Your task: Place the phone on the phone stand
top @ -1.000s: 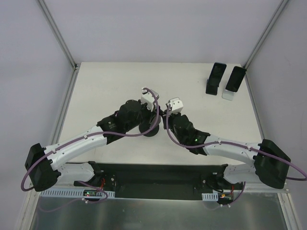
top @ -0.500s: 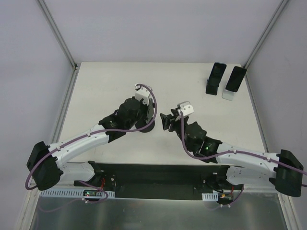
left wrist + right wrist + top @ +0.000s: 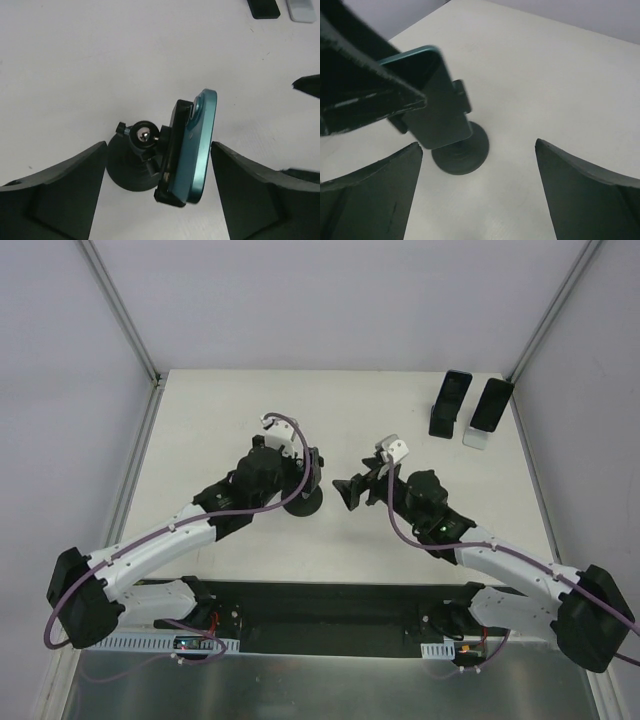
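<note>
A teal phone sits clamped in the black phone stand near the middle of the counter, its long axis leaning off upright. The overhead view hides it beneath the left tool; both wrist views show it. Both tools are spread wide: the left straddles the phone without contact, and the right tool is just beside it. Two other docked phones stand at the far right corner.

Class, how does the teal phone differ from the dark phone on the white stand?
The teal phone sits in a black round-based stand; the dark phone rests on a white stand. The teal phone stands mid-table; the dark phone, at the far right corner. Both are on stands.
</note>
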Controlling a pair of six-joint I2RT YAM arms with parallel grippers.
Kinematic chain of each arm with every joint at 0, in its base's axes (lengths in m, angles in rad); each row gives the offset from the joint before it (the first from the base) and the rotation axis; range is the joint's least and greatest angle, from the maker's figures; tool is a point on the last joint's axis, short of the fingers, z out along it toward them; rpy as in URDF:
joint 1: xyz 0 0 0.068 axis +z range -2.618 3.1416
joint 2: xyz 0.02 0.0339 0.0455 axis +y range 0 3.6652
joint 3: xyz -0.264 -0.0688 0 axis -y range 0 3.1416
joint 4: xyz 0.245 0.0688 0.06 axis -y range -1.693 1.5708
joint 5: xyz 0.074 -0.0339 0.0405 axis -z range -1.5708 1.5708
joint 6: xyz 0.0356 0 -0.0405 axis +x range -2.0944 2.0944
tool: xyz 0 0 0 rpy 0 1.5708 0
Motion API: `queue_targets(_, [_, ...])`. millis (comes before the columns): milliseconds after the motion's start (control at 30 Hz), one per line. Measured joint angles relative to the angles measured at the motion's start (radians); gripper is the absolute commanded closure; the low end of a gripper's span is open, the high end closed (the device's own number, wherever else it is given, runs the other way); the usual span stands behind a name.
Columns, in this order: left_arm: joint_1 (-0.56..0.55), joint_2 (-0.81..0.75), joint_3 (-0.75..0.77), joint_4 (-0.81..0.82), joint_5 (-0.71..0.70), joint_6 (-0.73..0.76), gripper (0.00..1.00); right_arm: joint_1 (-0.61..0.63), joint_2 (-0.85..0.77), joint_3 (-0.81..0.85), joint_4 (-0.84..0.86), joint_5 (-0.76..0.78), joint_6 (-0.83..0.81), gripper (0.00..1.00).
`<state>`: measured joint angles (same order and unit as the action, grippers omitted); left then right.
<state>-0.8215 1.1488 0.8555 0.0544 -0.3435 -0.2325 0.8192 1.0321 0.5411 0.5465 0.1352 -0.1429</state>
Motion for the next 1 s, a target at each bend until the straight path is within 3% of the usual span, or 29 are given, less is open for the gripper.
queue_targets(33, [0.008,-0.020,-0.002,-0.023,0.001,-0.021,0.01,-0.011,0.014,0.018,-0.026,-0.077,-0.008,0.04])
queue_targets(167, [0.018,-0.130,-0.005,-0.089,0.020,-0.069,0.01,-0.009,0.079,0.118,-0.109,-0.296,-0.056,0.04])
queue_targets(367, [0.018,-0.409,-0.027,-0.181,0.068,-0.127,0.01,-0.010,0.169,0.242,-0.191,-0.423,-0.133,0.04])
queue_targets(600, [0.018,-0.676,-0.060,-0.311,0.109,-0.183,0.01,-0.009,0.286,0.338,-0.226,-0.440,-0.177,0.04])
queue_targets(867, [0.018,-0.741,-0.062,-0.406,0.112,-0.196,0.01,0.022,0.360,0.386,-0.229,-0.409,-0.192,0.04])
queue_targets(1000, [0.018,-0.731,-0.064,-0.424,0.129,-0.196,0.01,0.065,0.402,0.413,-0.207,-0.313,-0.204,0.04])
